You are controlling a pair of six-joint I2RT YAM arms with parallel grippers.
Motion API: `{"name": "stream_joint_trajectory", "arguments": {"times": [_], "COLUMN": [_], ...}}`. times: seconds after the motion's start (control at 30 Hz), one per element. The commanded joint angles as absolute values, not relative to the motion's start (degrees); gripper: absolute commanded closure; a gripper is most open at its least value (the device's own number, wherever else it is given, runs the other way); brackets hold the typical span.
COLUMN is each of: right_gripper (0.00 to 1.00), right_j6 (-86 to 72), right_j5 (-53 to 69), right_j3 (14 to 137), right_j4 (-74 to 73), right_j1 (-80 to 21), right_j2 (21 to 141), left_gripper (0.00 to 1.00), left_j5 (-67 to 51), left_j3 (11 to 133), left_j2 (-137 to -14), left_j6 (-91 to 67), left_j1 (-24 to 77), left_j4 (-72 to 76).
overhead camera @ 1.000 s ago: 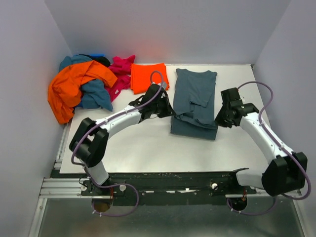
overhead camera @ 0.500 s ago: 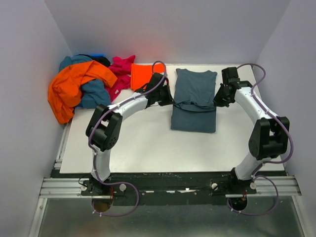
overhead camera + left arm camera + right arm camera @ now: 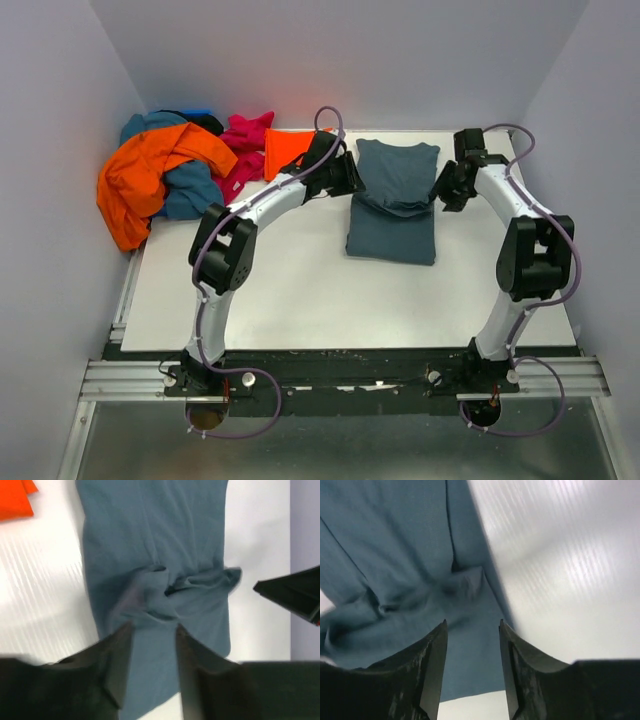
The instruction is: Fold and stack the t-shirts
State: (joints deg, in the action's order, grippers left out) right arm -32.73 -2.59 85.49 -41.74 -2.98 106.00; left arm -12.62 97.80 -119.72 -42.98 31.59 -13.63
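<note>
A slate blue-grey t-shirt [image 3: 393,225] lies folded in the middle of the table, with a rumpled ridge [image 3: 170,587] across it. My left gripper [image 3: 350,180] hovers at its left edge and is open, with only cloth showing below its fingers [image 3: 120,652]. My right gripper [image 3: 443,190] is open at the shirt's right edge, its fingertips [image 3: 439,645] apart above the cloth [image 3: 395,555]. A folded orange-red t-shirt [image 3: 285,148] sits behind the left arm, partly hidden.
More t-shirts are heaped at the back left: orange [image 3: 140,180], teal [image 3: 195,192], magenta [image 3: 245,140] and a bit of blue [image 3: 200,112]. Grey walls close in the table on three sides. The right gripper's tip [image 3: 295,595] shows in the left wrist view.
Both grippers carried the slate shirt's lifted fold toward the far side, then opened and let the cloth drop onto the shirt.
</note>
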Motion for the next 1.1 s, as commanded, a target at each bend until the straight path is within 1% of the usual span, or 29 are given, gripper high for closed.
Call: {"name": "stream_joint_trajectory", "arguments": {"times": [0.0,0.03,0.1,0.17,0.23,0.33,0.37,0.47,0.57,0.67,0.83,0.97,1.07], "right_gripper": [0.4,0.38,0.38,0.38,0.4,0.46,0.48,0.51,0.55,0.58,0.59,0.62,0.62], "right_j6": [-31.9,-31.8,-31.5,-30.9,-30.1,-30.6,-30.8,-30.6,-29.6,-29.4,-29.7,-29.8,-30.1], "right_j5": [-2.3,-2.4,-2.2,-2.4,-0.4,5.0,5.9,5.7,6.0,6.1,4.5,6.5,6.9], "right_j3": [87.4,86.1,82.0,76.7,71.0,62.3,60.0,54.6,55.4,55.9,53.7,53.7,53.1], "right_j4": [-40.1,-39.5,-37.9,-36.3,-34.1,-31.0,-30.1,-27.2,-27.3,-27.7,-26.5,-25.8,-25.7], "right_j1": [-1.5,-1.5,-1.5,-1.5,-1.5,-1.5,-1.5,-1.5,-1.5,-1.5,-1.5,-1.5,-1.5], "right_j2": [106.4,105.2,101.3,96.4,92.2,87.6,86.2,83.9,86.6,89.4,89.7,91.8,92.4], "left_gripper": [0.4,0.35,0.3,0.29,0.29,0.34,0.37,0.39,0.43,0.5,0.51,0.53,0.54], "left_j5": [-13.3,-13.1,-11.3,-10.5,-10.6,-11.8,-12.4,-12.7,-12.7,-13.9,-14.2,-15.1,-15.6], "left_j3": [101.8,101.6,99.5,96.3,93.0,85.0,82.0,74.0,71.5,73.0,72.8,74.5,74.4], "left_j2": [-123.2,-122.7,-119.5,-116.1,-113.3,-108.6,-106.9,-103.2,-102.8,-104.5,-105.9,-108.6,-109.2], "left_j6": [-41.5,-40.8,-39.0,-38.1,-37.9,-39.1,-39.8,-42.5,-43.2,-43.0,-43.3,-43.6,-43.7], "left_j1": [30.3,30.2,30.2,30.2,30.2,30.6,30.8,31.6,31.7,32.0,33.0,33.0,33.2], "left_j4": [-15.4,-15.6,-15.6,-15.2,-15.6,-14.2,-12.9,-8.5,-6.6,-7.5,-7.0,-7.0,-6.9]}}
